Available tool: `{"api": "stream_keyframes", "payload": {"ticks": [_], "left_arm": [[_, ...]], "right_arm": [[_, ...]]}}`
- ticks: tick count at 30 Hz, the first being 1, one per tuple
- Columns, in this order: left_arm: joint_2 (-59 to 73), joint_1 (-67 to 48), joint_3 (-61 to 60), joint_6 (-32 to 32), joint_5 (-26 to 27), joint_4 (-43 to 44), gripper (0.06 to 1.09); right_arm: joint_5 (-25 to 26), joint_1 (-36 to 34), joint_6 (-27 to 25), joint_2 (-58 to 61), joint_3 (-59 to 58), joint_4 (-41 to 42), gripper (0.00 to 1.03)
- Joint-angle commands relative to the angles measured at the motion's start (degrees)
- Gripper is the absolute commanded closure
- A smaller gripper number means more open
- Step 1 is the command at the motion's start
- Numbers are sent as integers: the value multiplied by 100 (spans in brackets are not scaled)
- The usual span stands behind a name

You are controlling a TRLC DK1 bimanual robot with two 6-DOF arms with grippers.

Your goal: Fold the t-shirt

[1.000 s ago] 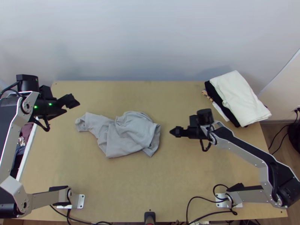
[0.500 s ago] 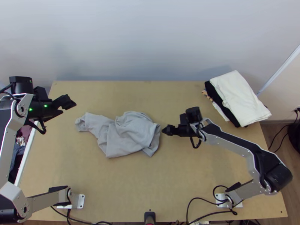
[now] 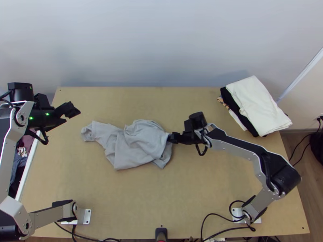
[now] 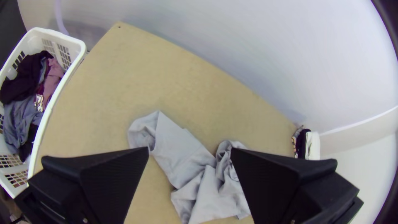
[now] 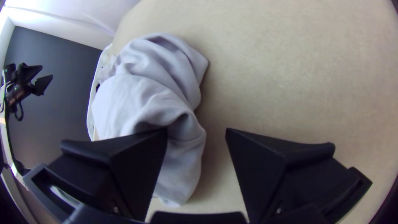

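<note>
In top view, see grey t-shirt (image 3: pixel 139 147) bunched on wooden table (image 3: pixel 121 201), with right gripper (image 3: pixel 170 138) at its edge, left gripper (image 3: pixel 71 115) well apart. Mark both open. In right wrist view, catch soft, rounded folds. In left wrist view, spot white latticed basket (image 4: pixel 76 46) holding rumpled clothes (image 4: pixel 27 76).

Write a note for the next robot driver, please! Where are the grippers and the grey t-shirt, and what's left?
Left gripper: fingers open, empty, away from the shirt.
Right gripper: fingers open at the shirt's right edge, not gripping.
Grey cloth t-shirt: bunched up, left of the middle of the light wooden table.
Done: no neat fold yet. A stack of folded cloths, white on top, lies far right.
Left: probably spread the shirt, then fold it.
</note>
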Motion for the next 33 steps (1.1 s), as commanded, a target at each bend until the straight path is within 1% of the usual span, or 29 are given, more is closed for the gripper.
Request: {"api": "stream_keyframes", "payload": {"ticks": [1,2,4,5,6,8,10,14,17,21,25,27,29,31,33], "left_arm": [[-117,54,73,-62,-23,-78,12],[-109,63,64,-53,-23,-78,12],[-100,63,73,-9,-23,-78,12],[-91,63,64,35,-32,-78,12],[-91,72,29,131,-41,-78,12],[-82,-7,-50,421,-322,-78,12],[-82,-86,-94,711,-489,-78,12],[-30,-113,-235,1388,-498,-201,12],[-3,-218,-622,1968,-515,-280,12],[278,-245,-1158,2223,-568,-25,12],[559,-192,-1668,2522,-568,388,13],[682,-139,-1905,2583,-568,678,21],[744,-122,-2098,2619,-559,845,34],[761,-122,-2248,2619,-524,1030,43],[805,-130,-2309,2601,-428,1091,43]], "right_arm": [[-39,118,145,196,180,58,60],[-30,135,145,196,180,84,68],[49,127,145,108,127,216,94],[128,127,145,29,101,216,100],[146,118,145,-103,48,216,100],[163,74,136,-402,-75,216,100],[172,-32,136,-727,-207,216,100],[199,-295,136,-1290,-409,172,100],[225,-533,136,-1650,-506,102,100],[234,-770,128,-1870,-524,-48,100],[330,-831,101,-1931,-550,-101,100],[374,-831,92,-1949,-550,-144,100],[418,-831,92,-1958,-550,-180,100],[462,-831,92,-1958,-550,-197,100],[506,-823,92,-1949,-550,-197,100]]}}
